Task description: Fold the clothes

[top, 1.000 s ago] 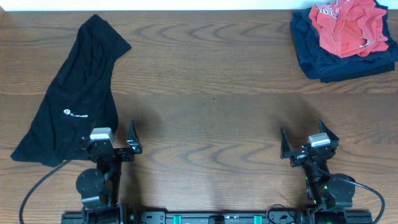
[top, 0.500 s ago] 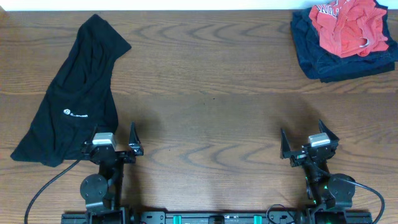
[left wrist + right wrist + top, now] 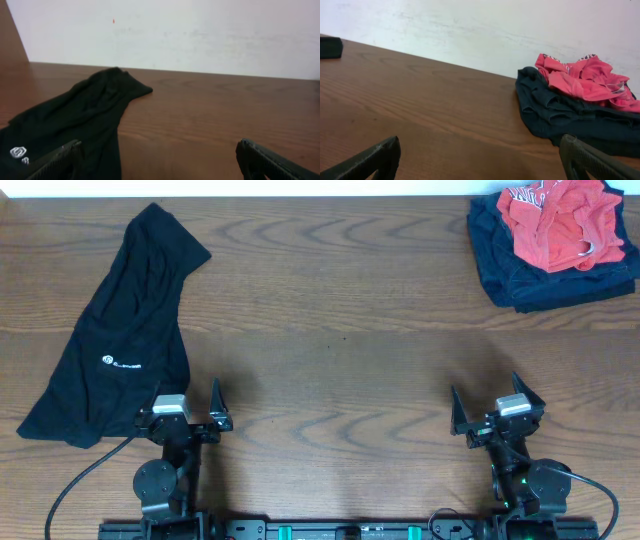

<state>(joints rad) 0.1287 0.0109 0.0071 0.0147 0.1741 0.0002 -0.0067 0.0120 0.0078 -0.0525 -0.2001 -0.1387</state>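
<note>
A black garment with a small white logo lies crumpled at the table's left; it also shows in the left wrist view. A red garment lies on top of a dark navy one at the back right corner; both show in the right wrist view, red over navy. My left gripper is open and empty near the front edge, just right of the black garment's lower hem. My right gripper is open and empty near the front edge on the right.
The wooden table stretches between the two clothing piles. A pale wall runs behind the table's far edge. Cables trail from both arm bases at the front.
My left gripper has moved down slightly. The right arm and the clothes have not moved.
</note>
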